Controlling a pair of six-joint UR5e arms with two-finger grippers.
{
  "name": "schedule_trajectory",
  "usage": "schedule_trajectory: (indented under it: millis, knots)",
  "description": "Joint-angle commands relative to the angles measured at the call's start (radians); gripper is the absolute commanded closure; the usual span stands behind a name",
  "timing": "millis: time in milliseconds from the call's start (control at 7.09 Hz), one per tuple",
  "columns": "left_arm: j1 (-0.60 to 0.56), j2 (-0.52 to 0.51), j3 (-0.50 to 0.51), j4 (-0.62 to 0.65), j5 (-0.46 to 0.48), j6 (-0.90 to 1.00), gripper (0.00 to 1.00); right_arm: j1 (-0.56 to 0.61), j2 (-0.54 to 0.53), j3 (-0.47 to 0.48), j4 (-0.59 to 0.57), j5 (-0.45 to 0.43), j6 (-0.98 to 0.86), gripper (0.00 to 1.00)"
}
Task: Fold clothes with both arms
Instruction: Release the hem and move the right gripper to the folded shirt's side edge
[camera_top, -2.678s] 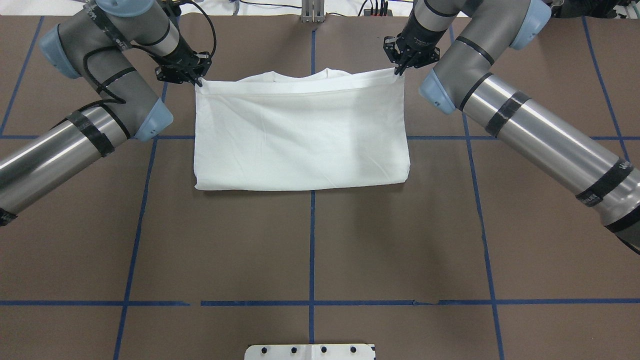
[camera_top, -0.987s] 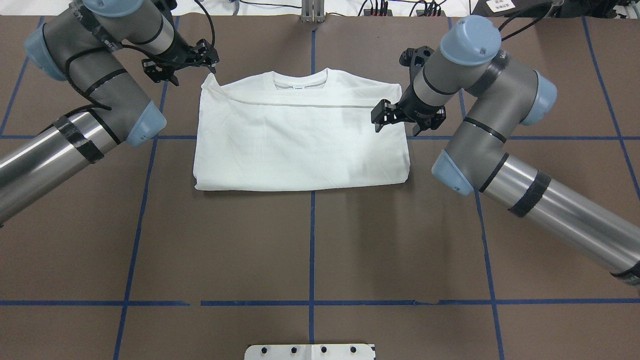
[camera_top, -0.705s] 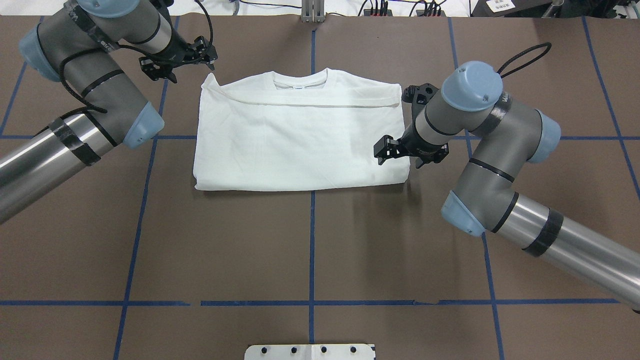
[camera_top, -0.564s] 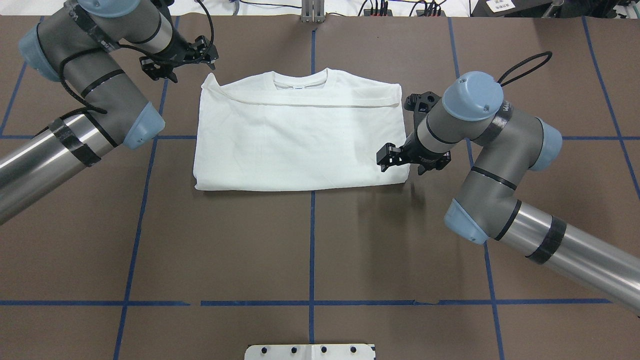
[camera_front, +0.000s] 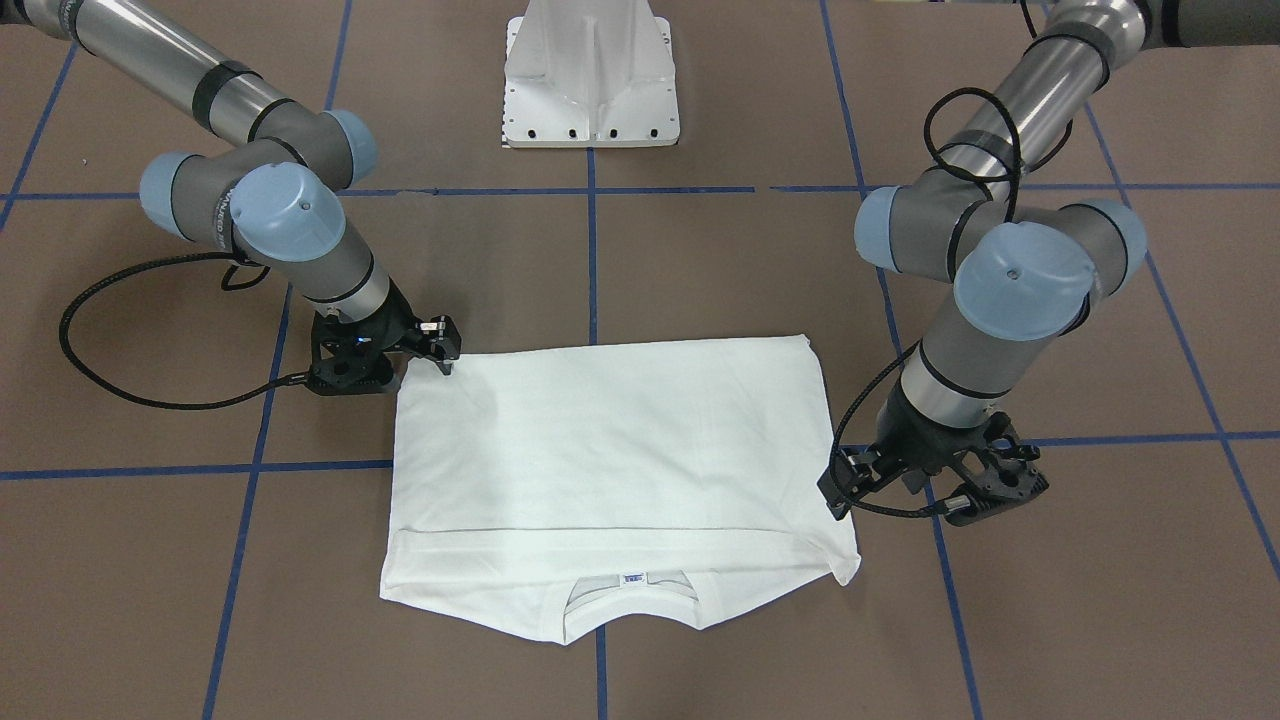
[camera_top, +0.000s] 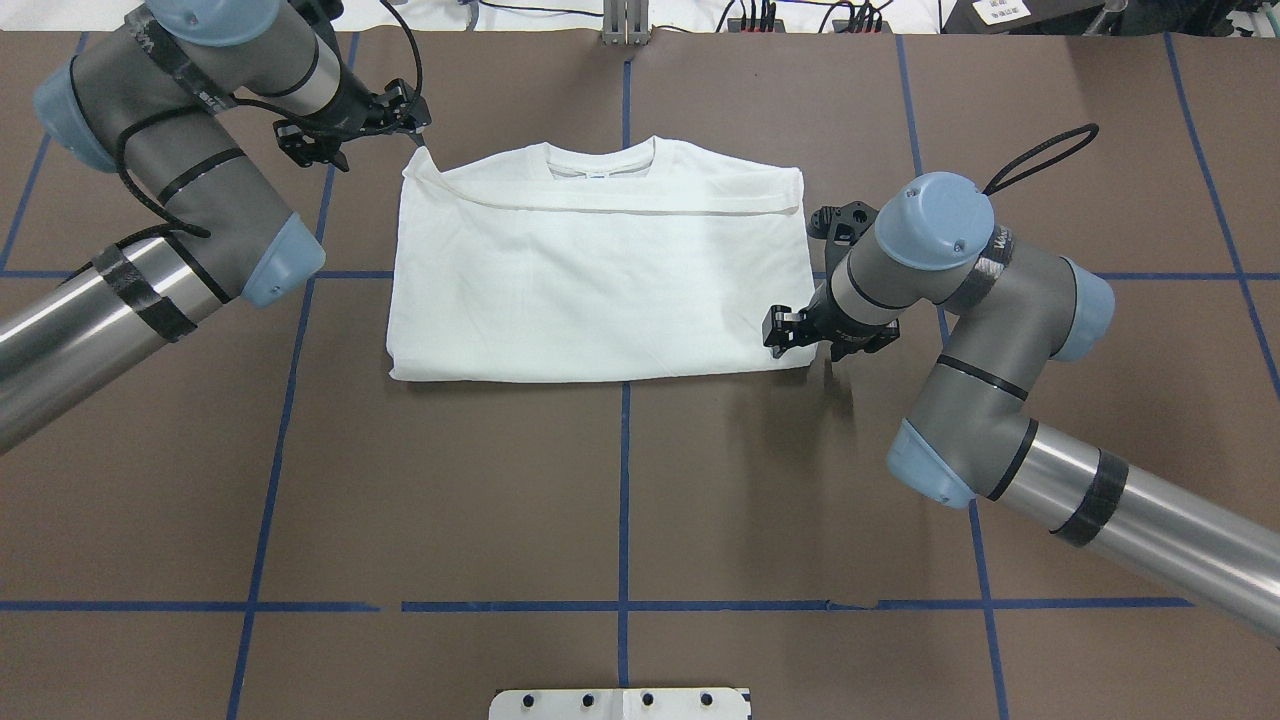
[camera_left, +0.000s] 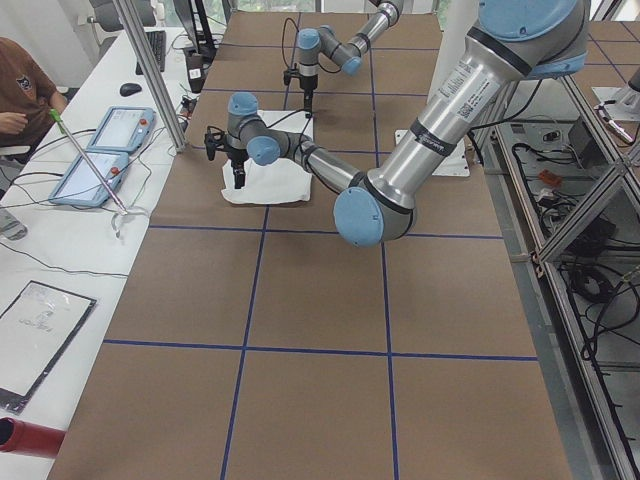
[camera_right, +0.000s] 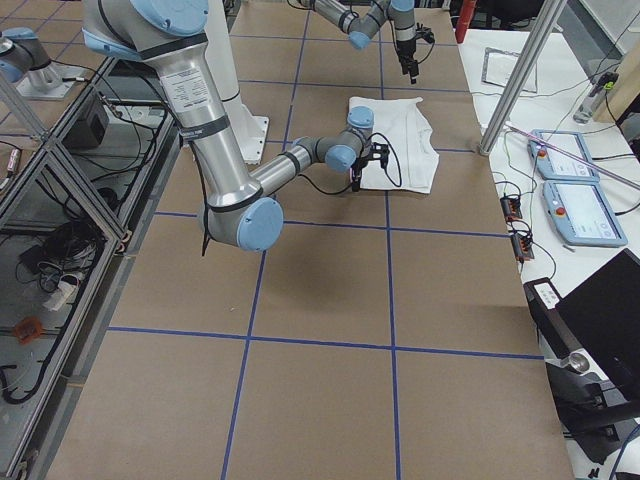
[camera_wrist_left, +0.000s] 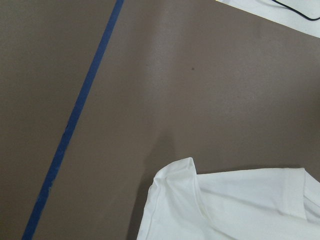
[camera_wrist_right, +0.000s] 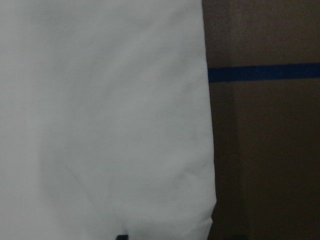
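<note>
The white T-shirt lies folded into a rectangle on the brown table, collar and neck label at the far edge; it also shows in the front view. Small printed text shows on the label. My left gripper hovers just beyond the shirt's far-left corner, open and empty; in the front view it is at the right. My right gripper is low at the shirt's near-right corner, open, with one finger over the cloth and one over the table; the cloth's edge runs between them. It shows at the front view's left.
The white pedestal base stands at the robot's side of the table. Blue tape lines grid the brown surface. Tablets and a seated person are beyond the table's far edge.
Both grippers let go of the shirt's far hem. The right arm swung along the right edge to the near-right corner and lowered. The left gripper drew back slightly from the far-left corner.
</note>
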Motion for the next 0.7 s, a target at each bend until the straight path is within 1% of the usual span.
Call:
schedule_trajectory:
  millis: [0, 141, 423, 564]
  knots:
    - [0.002, 0.005, -0.005, 0.000, 0.019, 0.000, 0.01, -0.005, 0.000, -0.001, -0.001, -0.008, -0.001, 1.00]
    - [0.004, 0.005, -0.007, 0.000, 0.021, 0.000, 0.01, -0.007, 0.003, -0.001, -0.002, -0.006, -0.001, 1.00]
    - [0.004, 0.007, -0.016, 0.001, 0.024, 0.000, 0.01, 0.011, -0.005, 0.031, -0.001, -0.006, -0.001, 1.00]
    - [0.004, 0.007, -0.021, 0.003, 0.030, 0.000, 0.01, 0.024, -0.090, 0.122, -0.001, -0.005, -0.013, 1.00]
